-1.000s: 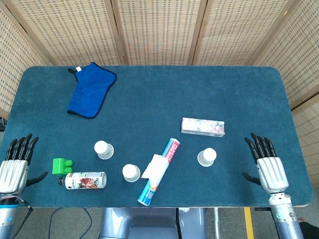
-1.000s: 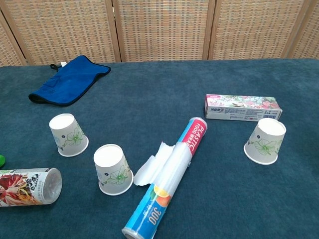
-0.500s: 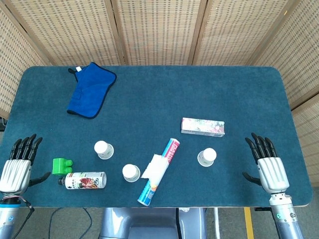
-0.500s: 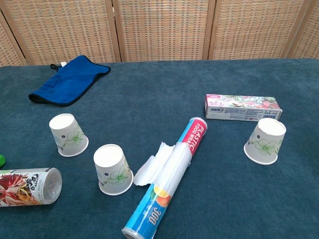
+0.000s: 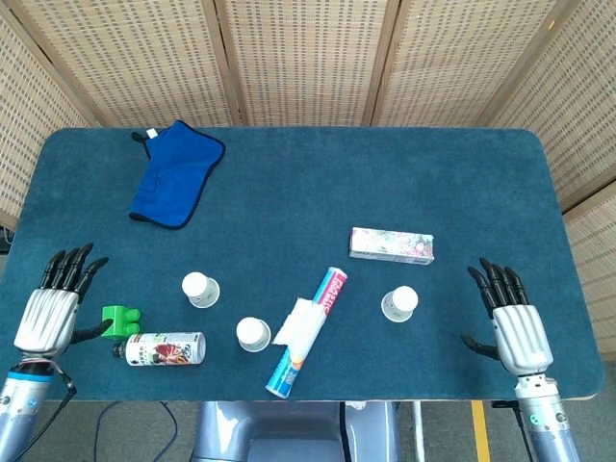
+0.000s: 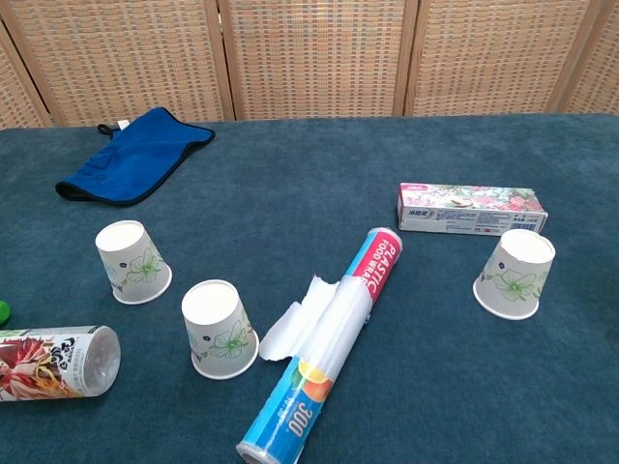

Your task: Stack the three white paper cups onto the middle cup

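1. The middle cup [image 5: 253, 334] sits upside down on the blue table [image 5: 308, 183], just left of the plastic wrap roll [image 5: 306, 332].
2. The left cup [image 5: 199, 289] stands up-left of it; the right cup [image 5: 399, 303] is beyond the roll, below the toothpaste box [image 5: 391, 244].
3. The left hand [image 5: 53, 306] hovers empty, fingers spread, beside the green block [image 5: 119, 320].
4. The right hand [image 5: 510, 320] is likewise empty and spread, right of the right cup.

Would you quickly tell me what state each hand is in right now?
Left hand: open, fingers spread, holding nothing.
Right hand: open, fingers spread, holding nothing.
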